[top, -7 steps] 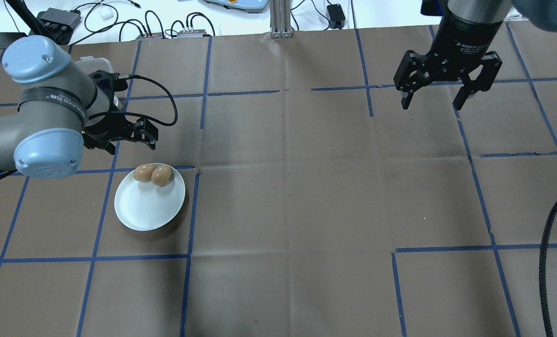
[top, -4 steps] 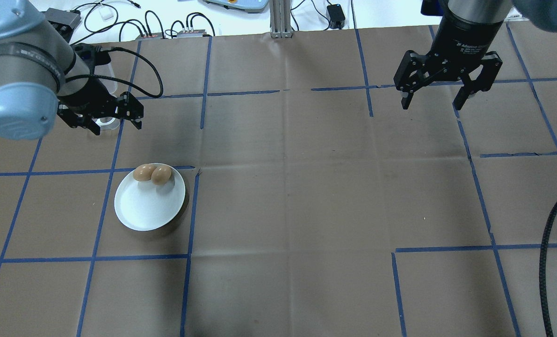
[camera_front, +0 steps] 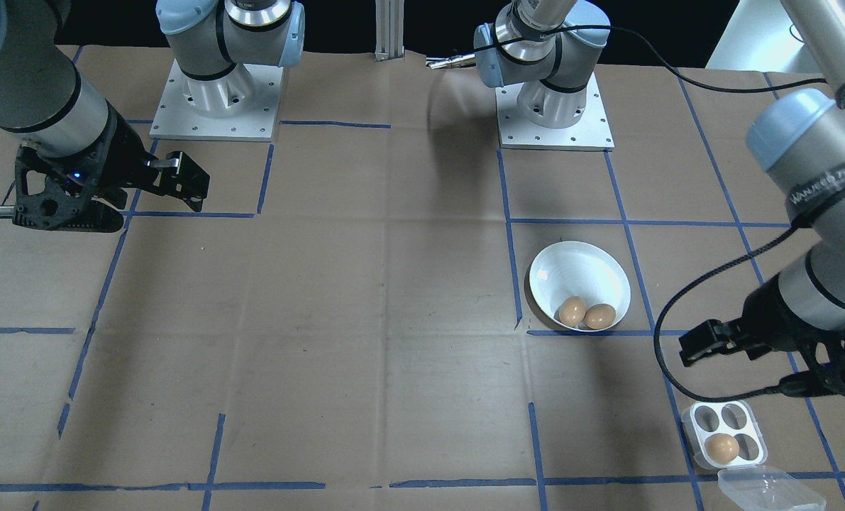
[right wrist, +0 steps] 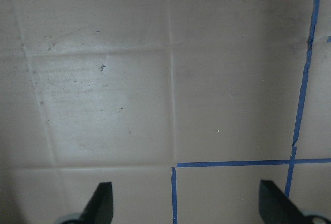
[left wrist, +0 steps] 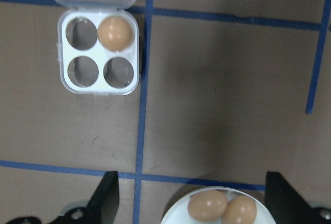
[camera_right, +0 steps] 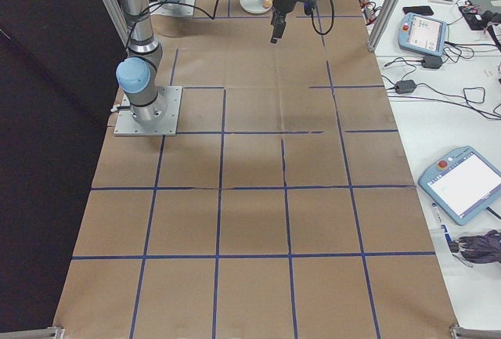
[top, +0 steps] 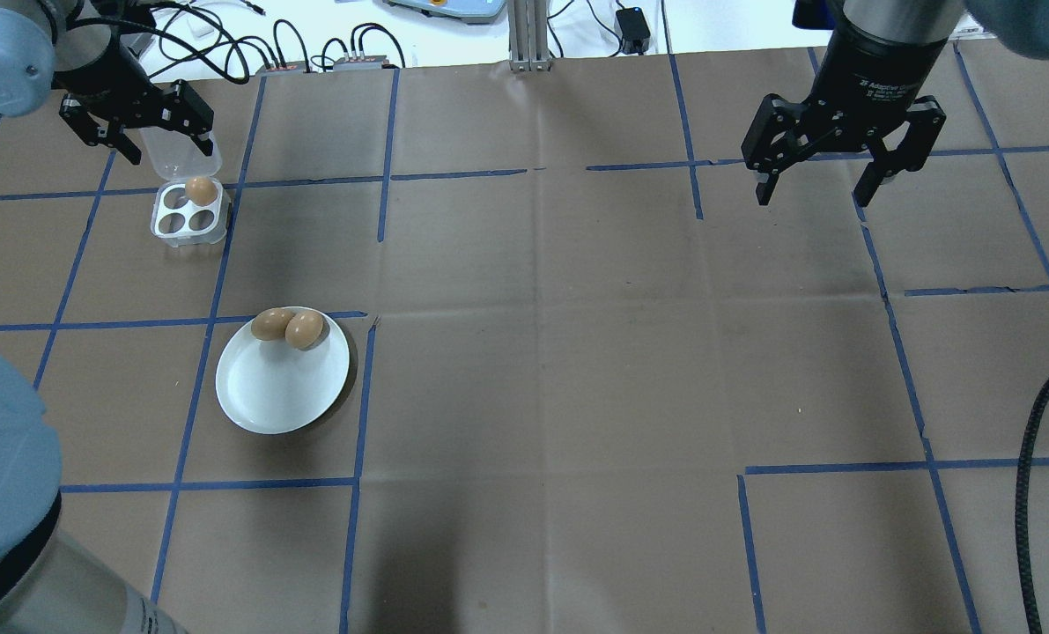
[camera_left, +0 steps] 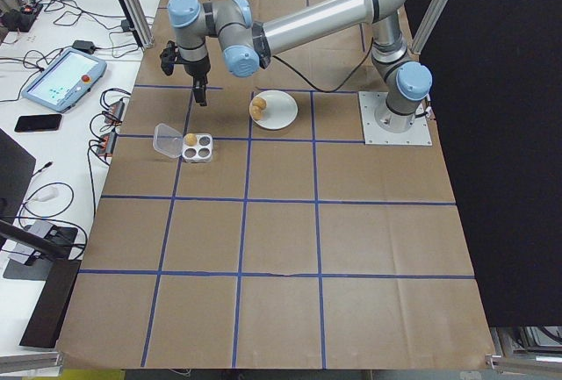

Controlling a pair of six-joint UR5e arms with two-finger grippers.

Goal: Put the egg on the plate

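The round white plate lies left of centre with two brown eggs touching at its far rim. It also shows from the front: plate, eggs. A third egg sits in one cup of the square egg tray, whose clear lid is folded back; its other cups are bare. My left gripper hangs open and empty high above the tray. In its wrist view the fingertips frame the plate's rim, with the tray's egg at upper left. My right gripper is open and empty, far right.
Brown paper with blue tape lines covers the table. Cables and small boxes lie past the far edge. A black cable hangs at the right. The right wrist view shows only paper between open fingers.
My left arm swung up and away from the plate toward the far left, uncovering the egg tray. The gripper stayed open. The right arm, plate and eggs have not moved.
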